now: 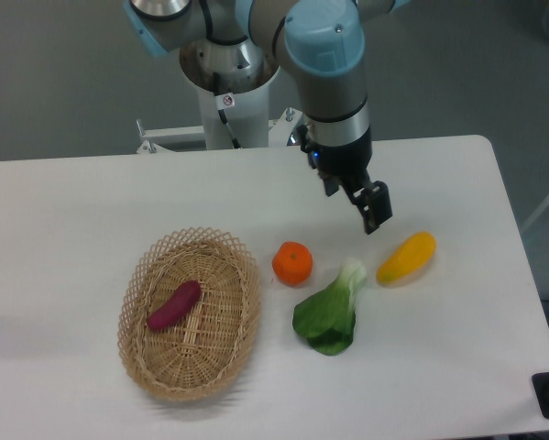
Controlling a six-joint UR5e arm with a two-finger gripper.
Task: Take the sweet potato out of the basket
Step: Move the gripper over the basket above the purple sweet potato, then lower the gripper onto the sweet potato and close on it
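Observation:
The sweet potato (175,304), a small magenta-purple tuber, lies diagonally inside the oval tan wicker basket (138,280) at the front left of the table. My gripper (356,209) hangs from the arm above the table's right-centre, well to the right of and behind the basket, above the gap between the orange fruit and the yellow vegetable. Its two black fingers stand apart with nothing between them. It touches nothing.
A round orange fruit (292,263) sits just right of the basket. A green leafy vegetable (329,316) lies in front of it. A yellow oblong vegetable (407,258) lies further right. The robot's base (228,92) stands behind the white table (63,211).

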